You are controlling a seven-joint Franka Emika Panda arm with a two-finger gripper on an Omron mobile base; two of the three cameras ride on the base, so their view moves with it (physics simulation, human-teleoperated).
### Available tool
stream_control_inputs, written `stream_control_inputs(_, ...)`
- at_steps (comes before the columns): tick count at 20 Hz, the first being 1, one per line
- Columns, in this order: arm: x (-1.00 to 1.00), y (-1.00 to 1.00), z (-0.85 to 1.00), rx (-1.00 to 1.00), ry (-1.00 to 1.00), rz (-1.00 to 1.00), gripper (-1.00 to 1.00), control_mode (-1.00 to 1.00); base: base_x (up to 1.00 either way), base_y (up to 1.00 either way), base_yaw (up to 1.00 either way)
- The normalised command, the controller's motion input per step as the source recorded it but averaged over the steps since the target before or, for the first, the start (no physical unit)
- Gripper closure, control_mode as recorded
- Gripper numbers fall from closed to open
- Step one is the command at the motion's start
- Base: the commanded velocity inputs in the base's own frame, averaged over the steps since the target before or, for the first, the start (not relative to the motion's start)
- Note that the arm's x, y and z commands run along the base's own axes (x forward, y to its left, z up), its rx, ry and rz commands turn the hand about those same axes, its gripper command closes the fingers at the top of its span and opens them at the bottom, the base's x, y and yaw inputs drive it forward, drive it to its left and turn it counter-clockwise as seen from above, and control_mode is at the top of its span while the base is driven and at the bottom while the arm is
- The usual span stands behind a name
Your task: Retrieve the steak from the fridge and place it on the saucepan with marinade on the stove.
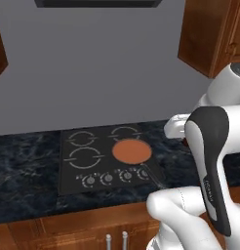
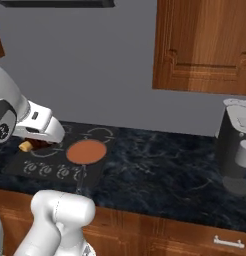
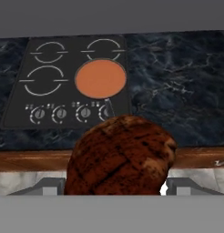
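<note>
Two-finger gripper (image 3: 116, 189) w/ jaws set wide, clamped on the charred dark-brown steak (image 3: 120, 154), carried high so it clears the flat black glass stove (image 1: 100, 158) en route to the round orange-filled saucepan (image 1: 132, 151). Hand view: steak fills foreground, pan ahead. Right base view: tan steak edge (image 2: 26, 146) under hand, short of pan.

- Dark marbled countertop (image 2: 160, 170) — spreads below and ahead of the gripper.
- Grey coffee machine (image 2: 236, 150) — far off to its right.
- Wooden wall cabinet (image 2: 202, 45) above, to the right.
</note>
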Motion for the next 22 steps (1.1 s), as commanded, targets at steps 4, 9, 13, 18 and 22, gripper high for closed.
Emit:
stream_control_inputs(4,0.0,0.0,0.0,0.0,0.0,0.0,1.0,1.0,0.37,0.0,0.14)
stream_control_inputs(9,0.39,0.0,-0.06,0.03,0.02,0.0,1.0,-1.0,0.4,0.0,0.0)
stream_control_inputs(13,0.97,0.07,-0.23,0.03,0.17,0.0,1.0,-1.0,0.0,0.0,0.0)
stream_control_inputs(18,0.95,0.22,-0.29,0.0,0.19,0.0,1.0,-1.0,0.0,0.0,0.0)
stream_control_inputs(22,0.69,0.15,-0.34,0.0,0.18,0.0,1.0,-1.0,0.0,0.0,0.0)
